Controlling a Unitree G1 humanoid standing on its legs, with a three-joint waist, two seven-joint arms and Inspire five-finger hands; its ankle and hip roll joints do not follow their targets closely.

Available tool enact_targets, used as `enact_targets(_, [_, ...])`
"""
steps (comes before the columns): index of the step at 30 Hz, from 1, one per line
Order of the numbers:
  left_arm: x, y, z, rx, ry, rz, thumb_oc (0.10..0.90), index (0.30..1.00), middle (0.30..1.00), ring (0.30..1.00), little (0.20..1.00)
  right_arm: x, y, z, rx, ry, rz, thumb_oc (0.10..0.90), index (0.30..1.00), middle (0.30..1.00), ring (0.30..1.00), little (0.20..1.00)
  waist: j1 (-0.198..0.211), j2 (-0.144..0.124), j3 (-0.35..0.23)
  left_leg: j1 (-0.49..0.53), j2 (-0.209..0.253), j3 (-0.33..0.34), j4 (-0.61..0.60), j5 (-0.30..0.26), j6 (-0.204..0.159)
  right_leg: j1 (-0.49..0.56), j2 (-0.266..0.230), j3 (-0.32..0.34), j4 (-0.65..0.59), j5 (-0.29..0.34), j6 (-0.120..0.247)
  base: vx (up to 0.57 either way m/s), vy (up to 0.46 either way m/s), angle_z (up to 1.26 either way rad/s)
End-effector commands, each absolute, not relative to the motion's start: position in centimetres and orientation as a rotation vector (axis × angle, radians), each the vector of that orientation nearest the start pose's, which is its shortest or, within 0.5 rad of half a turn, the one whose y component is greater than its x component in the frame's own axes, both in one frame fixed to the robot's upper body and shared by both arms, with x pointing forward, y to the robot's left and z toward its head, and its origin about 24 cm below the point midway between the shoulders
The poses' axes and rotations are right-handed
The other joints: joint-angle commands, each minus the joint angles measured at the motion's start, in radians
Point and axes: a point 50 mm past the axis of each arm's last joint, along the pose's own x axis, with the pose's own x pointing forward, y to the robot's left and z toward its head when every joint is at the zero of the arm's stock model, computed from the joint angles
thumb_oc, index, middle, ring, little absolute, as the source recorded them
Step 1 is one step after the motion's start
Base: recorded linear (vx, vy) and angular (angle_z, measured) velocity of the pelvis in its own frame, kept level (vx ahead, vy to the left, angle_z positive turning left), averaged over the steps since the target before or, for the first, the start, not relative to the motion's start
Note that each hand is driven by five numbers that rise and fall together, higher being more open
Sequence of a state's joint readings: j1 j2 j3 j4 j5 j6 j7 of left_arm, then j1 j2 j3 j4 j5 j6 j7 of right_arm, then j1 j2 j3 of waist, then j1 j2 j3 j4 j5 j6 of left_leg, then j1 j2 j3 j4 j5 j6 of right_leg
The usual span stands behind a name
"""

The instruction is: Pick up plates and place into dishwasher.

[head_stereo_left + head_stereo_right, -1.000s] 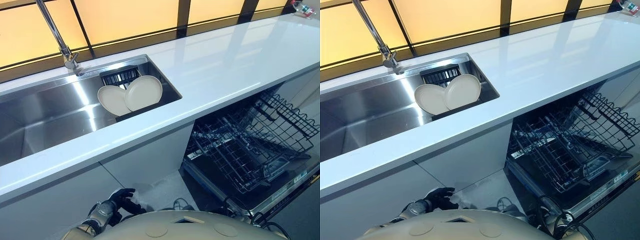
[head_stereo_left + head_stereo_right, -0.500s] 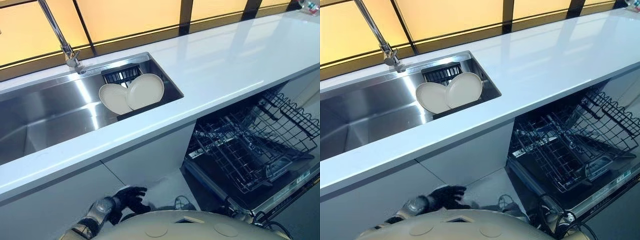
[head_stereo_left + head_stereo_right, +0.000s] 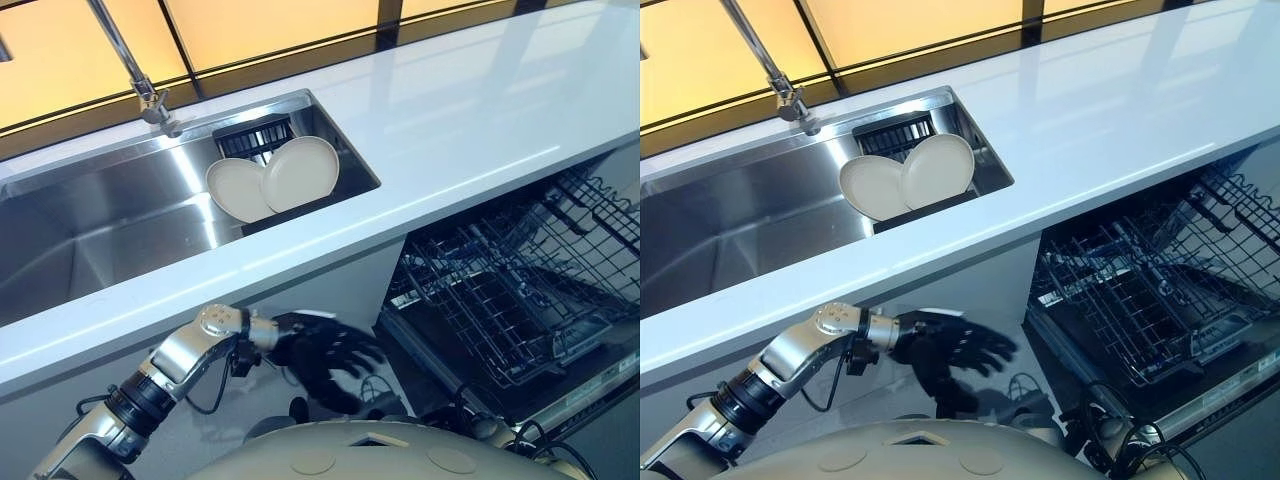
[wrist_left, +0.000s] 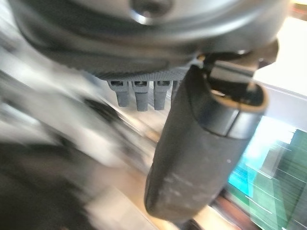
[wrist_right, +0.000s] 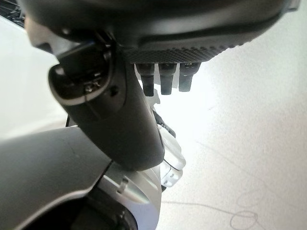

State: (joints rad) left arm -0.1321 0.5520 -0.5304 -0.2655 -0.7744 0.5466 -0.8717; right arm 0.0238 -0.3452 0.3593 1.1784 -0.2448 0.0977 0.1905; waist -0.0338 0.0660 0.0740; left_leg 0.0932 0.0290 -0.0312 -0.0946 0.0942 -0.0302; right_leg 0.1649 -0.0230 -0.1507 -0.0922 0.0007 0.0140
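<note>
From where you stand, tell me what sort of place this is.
Most likely a kitchen: a stainless steel sink holding two round cream plates, a long white countertop, and an open dishwasher with black wire racks below it.

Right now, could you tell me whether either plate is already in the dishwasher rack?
No, both plates lean together in the sink, apart from the dishwasher rack.

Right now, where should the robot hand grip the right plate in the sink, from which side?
Probably the upper rim of the right plate, from above: it stands tilted on edge, overlapping the left plate, so the top rim is free while the lower edge sits deep in the sink.
</note>
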Motion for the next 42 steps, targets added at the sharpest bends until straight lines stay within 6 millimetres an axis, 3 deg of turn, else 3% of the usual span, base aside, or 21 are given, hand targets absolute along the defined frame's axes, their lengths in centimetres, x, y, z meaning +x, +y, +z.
enact_targets(1, [20.3,6.2,13.6,-0.647,0.137,-1.661,0.800,0.900,0.900,0.900,0.900,8.8,-23.3,-16.1,-0.559,1.352,0.384,0.800,0.900,0.900,0.900,0.900,0.001,-0.023,0.001,0.031,-0.053,0.040,0.007,-0.116,0.068,-0.036,-0.008,0.020,0.025,0.006,0.033,0.02,-0.035,0.00])
enact_targets(2, [20.5,5.9,14.9,-0.779,0.086,-1.613,0.800,0.900,0.900,0.900,0.900,8.6,-23.1,-16.2,-0.557,1.355,0.385,0.800,0.900,0.900,0.900,0.900,0.000,-0.027,0.001,0.032,-0.052,0.039,0.007,-0.119,0.068,-0.034,-0.008,0.021,0.023,0.007,0.030,0.00,0.000,0.00])
enact_targets(7, [21.7,6.2,17.4,-1.039,-0.050,-1.469,0.800,0.900,0.900,0.900,0.900,8.1,-22.5,-16.5,-0.548,1.357,0.393,0.800,0.900,0.900,0.900,0.900,0.001,-0.035,0.001,0.036,-0.052,0.034,0.007,-0.120,0.068,-0.028,-0.008,0.018,0.020,0.005,0.023,0.00,0.000,0.00])
enact_targets(8, [22.3,7.0,18.6,-1.140,-0.154,-1.390,0.800,0.900,0.900,0.900,0.900,8.0,-22.2,-16.6,-0.542,1.355,0.396,0.800,0.900,0.900,0.900,0.900,0.006,-0.041,-0.001,0.036,-0.052,0.030,0.007,-0.119,0.068,-0.024,-0.008,0.014,0.019,0.003,0.019,0.00,0.000,0.00])
enact_targets(13, [23.8,9.5,20.6,-1.103,-0.430,-1.191,0.800,0.900,0.900,0.900,0.900,7.9,-21.8,-16.7,-0.532,1.353,0.399,0.800,0.900,0.900,0.900,0.900,0.011,-0.052,-0.002,0.039,-0.052,0.021,0.007,-0.119,0.067,-0.019,-0.008,0.011,0.020,-0.003,0.014,0.01,-0.008,0.01])
enact_targets(14, [24.3,11.6,22.1,-0.942,-0.626,-1.022,0.800,0.900,0.900,0.900,0.900,7.7,-21.6,-16.8,-0.528,1.356,0.400,0.800,0.900,0.900,0.900,0.900,0.013,-0.056,-0.004,0.040,-0.052,0.020,0.007,-0.119,0.066,-0.017,-0.007,0.008,0.020,-0.005,0.012,0.00,0.000,0.00])
enact_targets(15, [24.4,12.0,22.4,-0.910,-0.657,-0.983,0.800,0.900,0.900,0.900,0.900,7.6,-21.6,-16.8,-0.528,1.357,0.400,0.800,0.900,0.900,0.900,0.900,0.014,-0.057,-0.004,0.040,-0.052,0.019,0.007,-0.120,0.066,-0.017,-0.007,0.008,0.020,-0.006,0.012,0.00,0.000,0.00])
enact_targets(17, [24.3,14.5,24.1,-0.655,-0.870,-0.752,0.800,0.900,0.900,0.900,0.900,7.3,-21.7,-16.8,-0.527,1.362,0.400,0.800,0.900,0.900,0.900,0.900,0.016,-0.059,-0.006,0.041,-0.051,0.018,0.007,-0.121,0.065,-0.015,-0.006,0.007,0.018,-0.009,0.012,0.02,-0.001,0.00])
enact_targets(18, [23.5,17.1,26.8,-0.330,-1.081,-0.439,0.800,0.900,0.900,0.900,0.900,6.7,-22.0,-16.8,-0.527,1.369,0.400,0.800,0.900,0.900,0.900,0.900,0.017,-0.062,-0.011,0.044,-0.051,0.016,0.007,-0.123,0.062,-0.012,-0.003,0.007,0.017,-0.015,0.011,0.06,0.000,-0.01])
enact_targets(21, [23.5,18.9,29.1,0.010,-1.205,-0.152,0.800,0.900,0.900,0.900,0.900,6.2,-22.2,-16.9,-0.532,1.377,0.406,0.800,0.900,0.900,0.900,0.900,0.013,-0.064,-0.020,0.047,-0.051,0.021,0.007,-0.126,0.059,-0.010,0.001,0.009,0.018,-0.021,0.011,0.05,0.005,-0.01])
enact_targets(23, [24.6,20.7,31.8,0.325,-1.222,0.087,0.800,0.900,0.900,0.900,0.900,6.1,-22.7,-16.8,-0.545,1.386,0.419,0.800,0.900,0.900,0.900,0.900,0.002,-0.061,-0.031,0.052,-0.048,0.035,0.007,-0.127,0.056,-0.010,0.004,0.014,0.019,-0.022,0.012,0.07,0.021,0.03])
enact_targets(24, [24.7,20.8,32.0,0.348,-1.223,0.109,0.800,0.900,0.900,0.900,0.900,6.1,-22.7,-16.8,-0.546,1.387,0.420,0.800,0.900,0.900,0.900,0.900,0.002,-0.061,-0.031,0.052,-0.048,0.037,0.007,-0.127,0.055,-0.010,0.004,0.014,0.019,-0.022,0.012,0.08,0.042,0.02])
enact_targets(25, [25.8,22.4,33.9,0.510,-1.191,0.212,0.800,0.900,0.900,0.900,0.900,6.1,-23.2,-16.7,-0.558,1.394,0.422,0.800,0.900,0.900,0.900,0.900,-0.007,-0.052,-0.038,0.055,-0.047,0.049,0.007,-0.128,0.053,-0.011,0.003,0.016,0.021,-0.021,0.016,0.05,0.039,0.02])
enact_targets(30, [28.8,26.4,37.8,0.802,-0.975,0.340,0.800,0.900,0.900,0.900,0.900,6.2,-24.3,-16.4,-0.584,1.415,0.420,0.800,0.900,0.900,0.900,0.900,-0.027,-0.025,-0.048,0.063,-0.049,0.080,0.007,-0.131,0.056,-0.021,-0.001,0.029,0.033,-0.017,0.029,0.05,0.065,-0.07])
enact_targets(37, [31.0,28.8,38.5,1.022,-0.700,0.321,0.800,0.900,0.900,0.900,0.900,6.0,-25.3,-16.1,-0.586,1.425,0.388,0.800,0.900,0.900,0.900,0.900,-0.040,-0.005,-0.039,0.070,-0.063,0.089,0.008,-0.136,0.069,-0.036,-0.012,0.044,0.050,-0.010,0.049,0.03,0.082,-0.08])
enact_targets(42, [33.0,29.5,37.4,1.080,-0.472,0.213,0.800,0.900,0.900,0.900,0.900,6.1,-25.7,-16.0,-0.586,1.422,0.370,0.800,0.900,0.900,0.900,0.900,-0.058,0.001,-0.025,0.070,-0.076,0.105,0.012,-0.146,0.085,-0.060,-0.025,0.069,0.071,0.001,0.074,0.03,0.086,-0.09])
